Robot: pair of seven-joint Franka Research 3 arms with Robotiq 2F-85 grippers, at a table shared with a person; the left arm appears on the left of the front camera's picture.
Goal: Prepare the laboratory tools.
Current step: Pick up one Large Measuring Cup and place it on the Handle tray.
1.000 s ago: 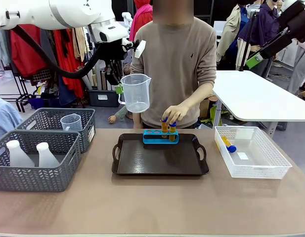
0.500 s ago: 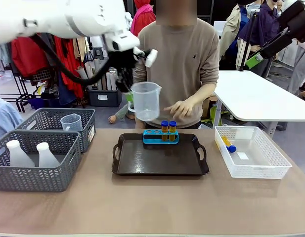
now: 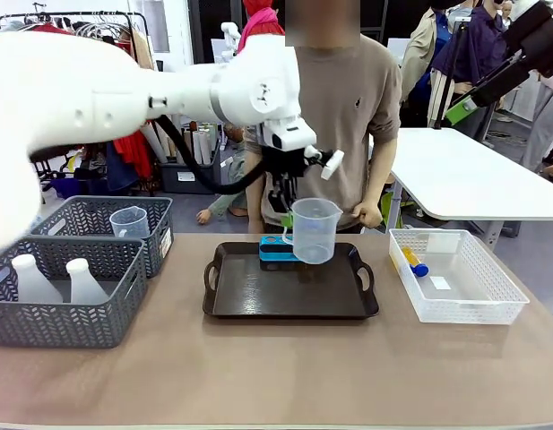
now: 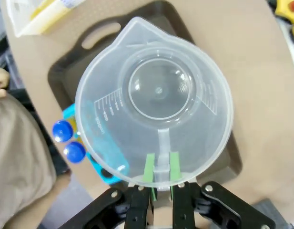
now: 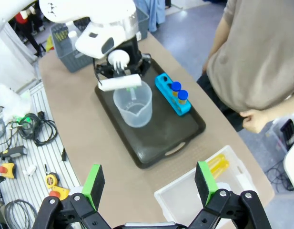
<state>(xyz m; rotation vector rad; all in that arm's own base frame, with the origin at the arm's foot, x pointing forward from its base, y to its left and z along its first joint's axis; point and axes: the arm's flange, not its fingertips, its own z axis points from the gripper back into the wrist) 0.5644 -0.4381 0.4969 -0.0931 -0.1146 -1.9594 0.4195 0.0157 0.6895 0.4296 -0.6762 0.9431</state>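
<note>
Near grey basket [image 3: 56, 315]: at the table's front left, holding two white conical flasks [image 3: 30, 278] that stand upright side by side.
Rear grey basket [image 3: 155, 215]: just behind the first, with one small clear beaker [image 3: 128, 221] upright inside.
Black tray [image 3: 258, 296]: mid-table, its near part bare.
Measuring beaker [image 3: 314, 230]: clear, empty and upright, over the tray's far half and in front of the blue rack. Whether its base touches the tray cannot be told.
Blue rack [image 5: 171, 99]: on the tray's far edge by the person, with two rack tubes [image 5: 176, 88], yellow with blue caps. They stand in neighbouring holes toward the end nearer the mesh basket.
White mesh basket [image 3: 491, 296]: right of the tray and apart from it, with a loose yellow tube [image 3: 412, 261] lying in its far left corner.
Left gripper [image 4: 160, 167]: reaches across the middle, its green pads [image 4: 149, 167] clenched on the measuring beaker's handle at the rim.
Right gripper [image 5: 149, 183]: high over the table's right side, jaws spread wide with nothing between them.
Person's hand [image 3: 367, 215]: curled at the far table edge, behind the tray's right corner.
Table [image 3: 276, 376]: plain tan top.
Room: a white table [image 3: 464, 170] behind on the right and hanging clothes [image 3: 133, 148] behind on the left.
</note>
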